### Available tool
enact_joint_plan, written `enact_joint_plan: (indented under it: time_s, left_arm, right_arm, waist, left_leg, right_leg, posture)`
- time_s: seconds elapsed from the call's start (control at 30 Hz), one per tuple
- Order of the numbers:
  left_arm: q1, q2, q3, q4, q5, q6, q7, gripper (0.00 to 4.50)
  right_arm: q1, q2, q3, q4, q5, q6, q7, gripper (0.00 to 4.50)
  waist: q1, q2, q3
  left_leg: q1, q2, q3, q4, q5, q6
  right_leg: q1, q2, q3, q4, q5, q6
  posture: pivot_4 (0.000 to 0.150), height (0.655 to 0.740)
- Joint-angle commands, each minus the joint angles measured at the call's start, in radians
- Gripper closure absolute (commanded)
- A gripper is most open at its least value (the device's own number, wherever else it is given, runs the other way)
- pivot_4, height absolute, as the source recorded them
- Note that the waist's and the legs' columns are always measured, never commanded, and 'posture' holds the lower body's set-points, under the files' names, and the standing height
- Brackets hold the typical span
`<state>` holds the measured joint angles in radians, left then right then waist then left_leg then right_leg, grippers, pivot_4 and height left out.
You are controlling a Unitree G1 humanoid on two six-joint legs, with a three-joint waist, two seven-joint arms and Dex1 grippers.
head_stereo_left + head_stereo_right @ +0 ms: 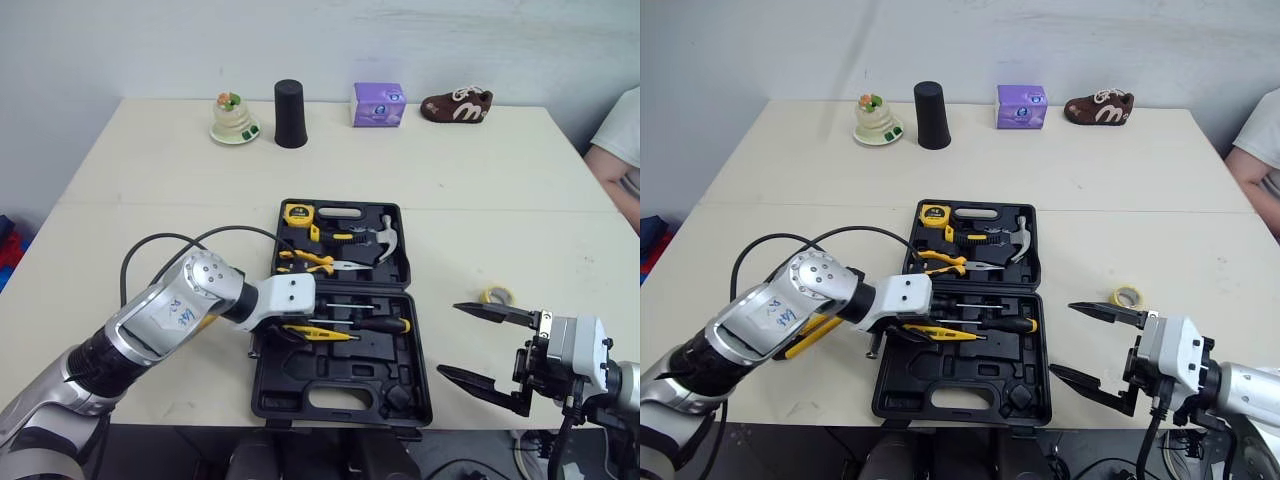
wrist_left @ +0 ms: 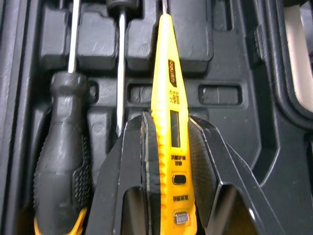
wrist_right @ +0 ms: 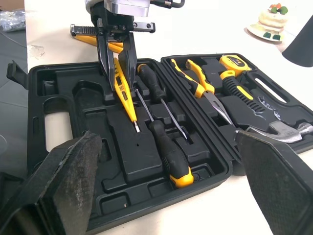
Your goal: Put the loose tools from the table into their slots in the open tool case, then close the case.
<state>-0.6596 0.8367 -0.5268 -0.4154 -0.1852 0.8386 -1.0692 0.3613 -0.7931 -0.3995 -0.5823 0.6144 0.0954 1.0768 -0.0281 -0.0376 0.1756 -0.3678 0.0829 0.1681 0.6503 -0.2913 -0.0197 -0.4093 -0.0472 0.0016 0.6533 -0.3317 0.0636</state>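
Yellow tester pen (image 2: 164, 58) was pinched at its handle end by the left gripper (image 2: 168, 125), low over the near half of the open tool case (image 1: 330, 378), just beside two seated screwdrivers (image 3: 168, 156); whether it touched the moulding could not be told. Right gripper (image 1: 448, 340) was spread wide and empty, right of the case near the table's front edge; a tape roll (image 1: 497, 295) lay on the table just beyond it. A yellow-handled tool (image 1: 808, 335) lay outside the case, partly under the left arm.

Risks, as judged: release off its recess would leave the pen proud and foul the lid; the arm could sweep the half-hidden tool off the table.

Writing: a small black label and printed characters on the pen, unreadable; a handwritten sticker (image 1: 178, 315) on the left arm, illegible.
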Motion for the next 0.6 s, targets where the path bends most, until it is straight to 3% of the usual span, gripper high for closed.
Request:
enact_joint_plan:
  time_s: [0.03,0.47,0.53,0.57,0.6]
  left_arm:
    - [0.023,0.011,0.002,0.009,0.023,0.018,0.008,3.99]
    - [0.056,-0.011,-0.011,0.006,0.033,0.016,0.033,3.99]
    - [0.066,-0.023,0.007,-0.004,0.012,0.006,0.023,2.93]
    - [0.070,-0.028,0.015,-0.008,0.006,0.005,0.021,2.78]
    - [0.072,-0.033,0.030,-0.010,-0.001,-0.028,0.011,2.29]
  right_arm:
    - [-0.010,-0.002,-0.016,-0.003,0.004,-0.005,0.006,0.00]
    - [-0.027,-0.001,-0.010,0.012,0.000,-0.005,0.016,0.00]
    - [-0.030,0.000,-0.009,0.013,-0.001,-0.006,0.017,0.00]
    - [-0.031,0.000,-0.008,0.013,-0.002,-0.007,0.018,0.00]
    - [-0.034,0.000,-0.007,0.013,-0.001,-0.006,0.018,0.00]
  waist:
    - [0.000,0.000,0.000]
    - [0.000,0.000,0.000]
    - [0.001,0.000,0.000]
    - [0.001,0.000,0.000]
    - [0.001,0.000,0.000]
  left_leg:
    - [0.000,0.000,0.000,0.000,0.000,0.000]
    - [0.001,0.000,0.000,0.000,0.000,0.000]
    - [0.001,0.000,0.000,0.000,0.000,0.000]
    - [0.001,0.000,0.000,0.001,0.000,0.000]
    - [0.001,0.000,0.000,0.001,0.000,0.000]
  right_leg:
    - [0.000,0.000,0.000,0.000,0.000,0.000]
    - [0.001,0.000,0.000,0.000,0.000,0.000]
    - [0.001,0.000,0.000,0.000,0.000,0.000]
    - [0.001,0.000,0.000,0.000,0.000,0.000]
    - [0.001,0.000,0.000,0.000,0.000,0.000]
  posture:
    - [0.150,0.7400]
    - [0.150,0.7400]
    - [0.150,0.7400]
    - [0.150,0.7400]
    - [0.150,0.7400]
